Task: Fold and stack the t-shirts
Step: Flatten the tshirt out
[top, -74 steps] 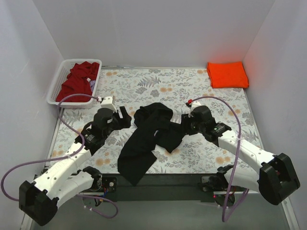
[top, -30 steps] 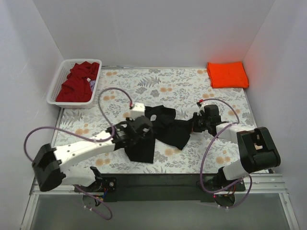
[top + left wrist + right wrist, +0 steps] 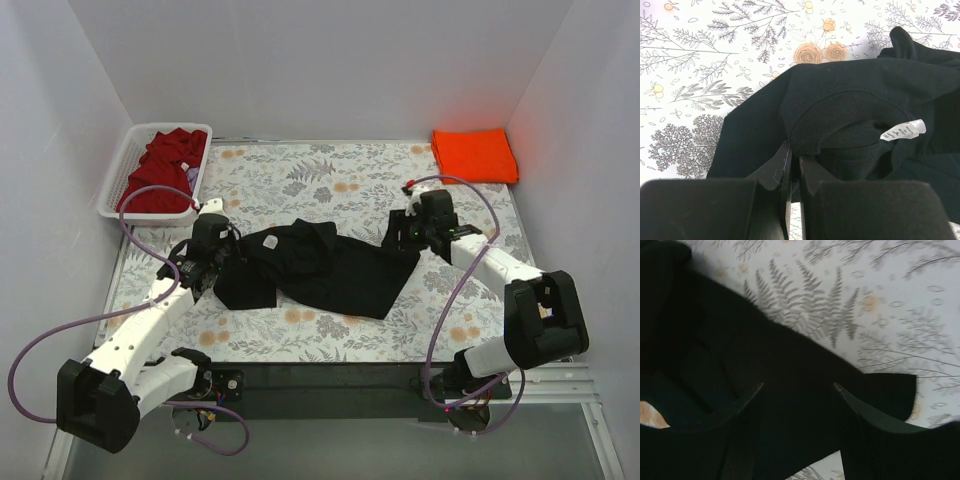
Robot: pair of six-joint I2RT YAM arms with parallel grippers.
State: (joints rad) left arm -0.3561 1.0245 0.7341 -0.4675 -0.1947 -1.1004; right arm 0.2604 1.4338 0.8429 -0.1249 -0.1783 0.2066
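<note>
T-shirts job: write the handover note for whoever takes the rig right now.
Left gripper: shut on the black shirt near its collar.
Right gripper: open, over that shirt's right end.
The black shirt lies bunched up, unfolded, in the middle. Orange shirt: folded, far right corner. Red shirt: crumpled in the basket, far left.
Done: orange folded.
Left: fold the black, stack it, then the red.

The left arm (image 3: 160, 310) and right arm (image 3: 485, 262) are white tubular links joined by blocky black housings, each with a looping purple cable (image 3: 430, 345), and the left gripper (image 3: 792, 165) and right gripper (image 3: 799, 386) are matte black.
</note>
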